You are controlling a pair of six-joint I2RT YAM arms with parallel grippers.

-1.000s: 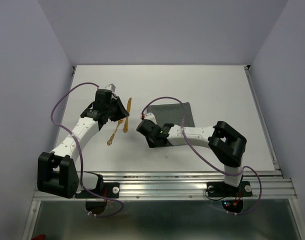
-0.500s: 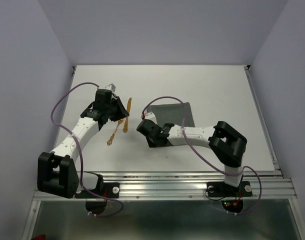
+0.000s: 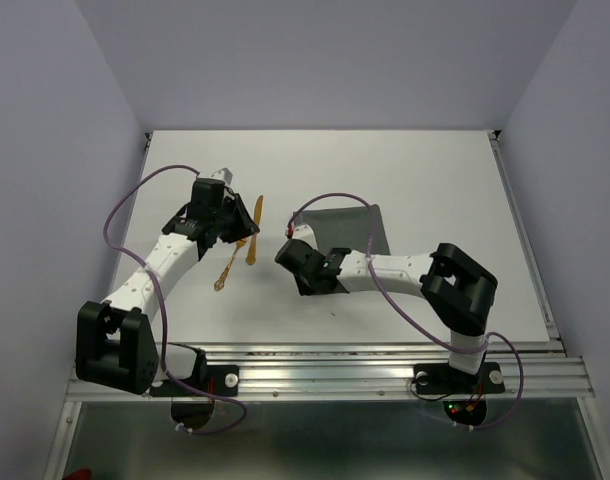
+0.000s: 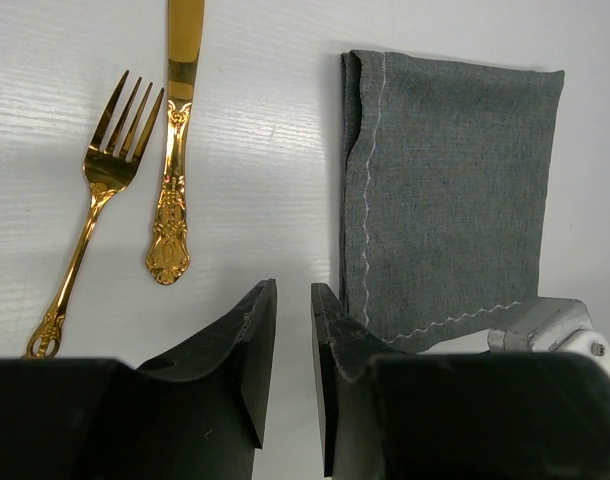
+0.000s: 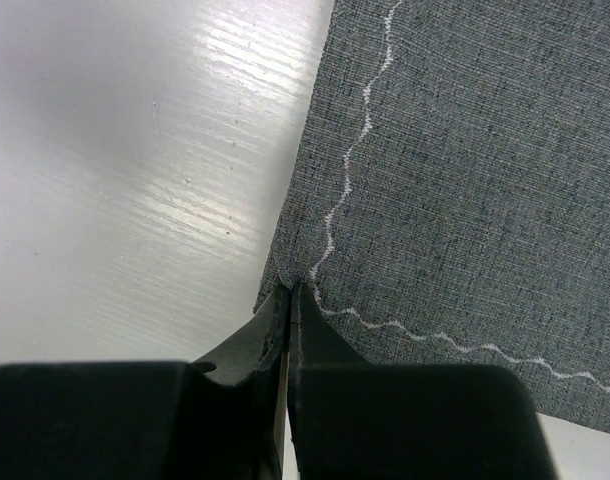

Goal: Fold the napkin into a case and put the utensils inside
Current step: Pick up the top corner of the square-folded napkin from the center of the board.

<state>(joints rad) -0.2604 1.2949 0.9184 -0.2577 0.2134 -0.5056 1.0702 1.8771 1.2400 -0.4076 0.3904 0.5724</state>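
**White tabletop (image 3: 425,170), right claw (image 5: 288,292) clenched on a corner of the napkin (image 5: 465,180)**

Both black fingertips of the right claw are pressed together with no gap, and they pinch the very corner of the dark grey cloth. That corner is where the wavy pale stitch line turns. The cloth spreads flat away from the pinch, up and to the right in the right wrist view. Bare glossy tabletop lies to its left.

From the left wrist, the napkin shows as a folded rectangle lying flat. One long edge is doubled over and carries a straight pale seam. The wavy stitching runs along the short edge nearest the white part of the right arm.

The left claw (image 4: 293,295) is released. Its jaws stand a little apart with only tabletop showing between them, and it grips nothing. It hovers beside the napkin's folded edge, well clear of the surface.

Further out on that side lie the two gold utensils, both clear of the cloth. The knife (image 4: 172,200) is nearer the napkin, its ornate handle toward the claw. The fork (image 4: 107,170) is just beyond it, its tines close to the knife. Whether the fork and knife touch is unclear.

In the top view, the napkin sits right of centre under the right arm, and the cutlery lies between the two arms. Pale lilac walls (image 3: 325,60) enclose the tabletop.
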